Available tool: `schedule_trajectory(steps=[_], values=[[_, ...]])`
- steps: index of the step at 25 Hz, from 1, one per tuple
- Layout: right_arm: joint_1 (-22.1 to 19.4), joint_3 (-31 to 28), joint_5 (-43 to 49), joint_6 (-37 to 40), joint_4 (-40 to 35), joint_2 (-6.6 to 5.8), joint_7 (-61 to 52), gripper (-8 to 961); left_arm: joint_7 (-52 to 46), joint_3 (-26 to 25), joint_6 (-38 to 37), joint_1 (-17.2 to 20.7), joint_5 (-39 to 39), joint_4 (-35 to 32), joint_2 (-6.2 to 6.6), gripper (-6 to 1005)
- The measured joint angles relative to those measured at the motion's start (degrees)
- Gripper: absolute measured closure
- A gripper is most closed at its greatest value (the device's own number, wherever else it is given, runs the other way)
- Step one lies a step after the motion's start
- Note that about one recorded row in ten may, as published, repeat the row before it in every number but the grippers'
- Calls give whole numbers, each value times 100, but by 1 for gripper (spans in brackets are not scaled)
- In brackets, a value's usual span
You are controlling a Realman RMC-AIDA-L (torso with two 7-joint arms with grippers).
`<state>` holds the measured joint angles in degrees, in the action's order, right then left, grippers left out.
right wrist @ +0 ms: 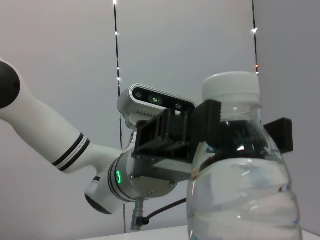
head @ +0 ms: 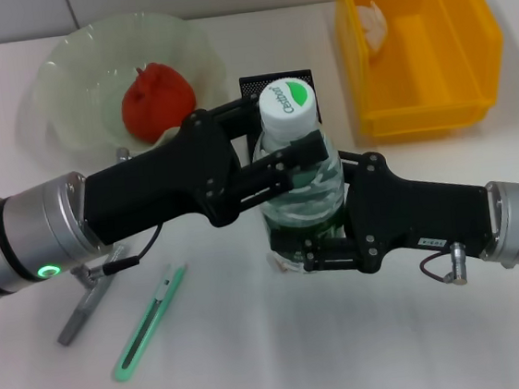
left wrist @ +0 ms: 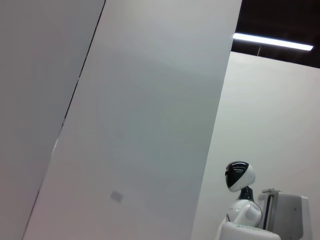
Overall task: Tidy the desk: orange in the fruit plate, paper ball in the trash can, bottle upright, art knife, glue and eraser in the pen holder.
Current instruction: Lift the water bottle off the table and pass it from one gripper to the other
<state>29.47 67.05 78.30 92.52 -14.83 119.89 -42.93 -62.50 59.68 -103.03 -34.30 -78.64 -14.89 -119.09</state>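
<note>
The clear bottle (head: pixel 291 126) with a white and green cap is held upright above the table. My left gripper (head: pixel 291 145) comes in from the left and has its fingers around the bottle just under the cap; it shows as the left gripper (right wrist: pixel 244 125) in the right wrist view. From the right, my right gripper (head: pixel 310 247) has its fingers around the bottle's lower body (right wrist: pixel 240 200). The orange (head: pixel 157 99) lies in the pale fruit plate (head: pixel 61 76). A paper ball (head: pixel 373 21) sits in the yellow trash can (head: pixel 485 41). The green art knife (head: pixel 149 323) lies at the front left. Glue and eraser are not visible.
The black pen holder (head: pixel 263 84) stands right behind the bottle. A grey flat tool (head: pixel 83 304) lies under my left forearm, beside the knife. The left wrist view shows only a wall and a distant white robot (left wrist: pixel 241 200).
</note>
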Motion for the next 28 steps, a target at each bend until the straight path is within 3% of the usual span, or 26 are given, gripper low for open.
schedule_trajectory(steps=[23,28], values=[[8,-71,2,-578,112,-3,20,190,-565,-2,-255,302,659,-874,47,475],[7,-70,1,-601,121,0,7,262,-646,0,-258,368,659,-1089,51,508]])
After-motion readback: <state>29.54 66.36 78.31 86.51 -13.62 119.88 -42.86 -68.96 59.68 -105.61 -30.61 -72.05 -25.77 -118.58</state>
